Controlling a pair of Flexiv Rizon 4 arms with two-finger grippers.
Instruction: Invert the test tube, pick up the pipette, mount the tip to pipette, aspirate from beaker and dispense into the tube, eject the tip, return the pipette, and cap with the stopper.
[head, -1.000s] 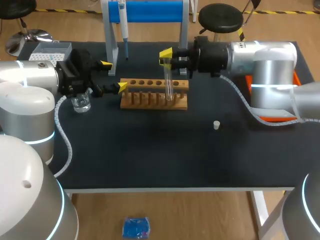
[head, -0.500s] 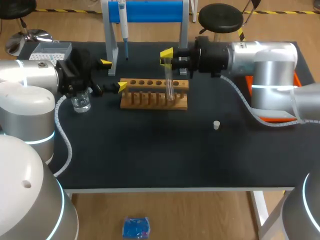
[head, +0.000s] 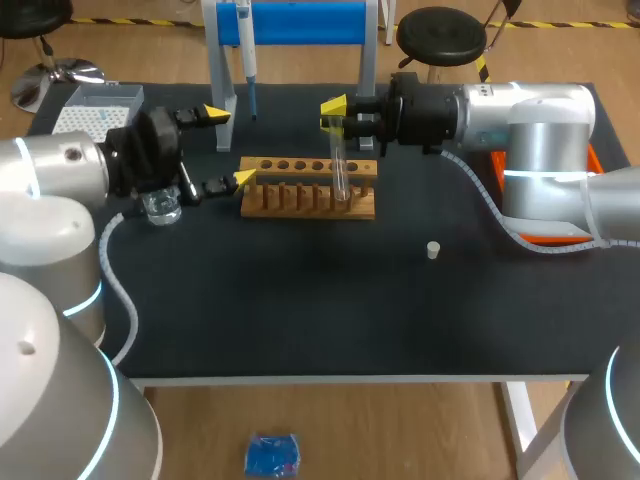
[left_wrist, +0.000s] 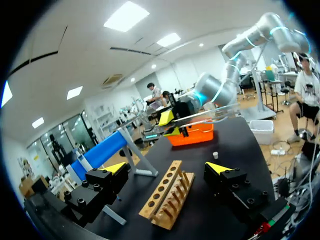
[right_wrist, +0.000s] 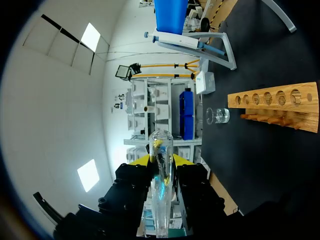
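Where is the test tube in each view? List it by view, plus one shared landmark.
Head view: test tube upright at the wooden rack, in the right pincer.
Left wrist view: test tube beyond the wooden rack, in the right pincer.
Right wrist view: test tube between the right pincer's fingers.
Landmark: wooden rack, in all views.

Robotics laboratory, wet-chemistry station. A black table (head: 300, 320) carries liquid-handling ware: a wooden test-tube rack (head: 308, 188), a glass beaker (head: 161, 207) just beside it, a pipette (head: 246, 50) hanging on a blue-barred stand (head: 300, 22), a tip box (head: 95, 105) at the far left corner, a clear test tube (head: 340, 165) and a small white stopper (head: 433, 250). A left arm (head: 60, 170) and a right arm (head: 520, 120) flank the table.
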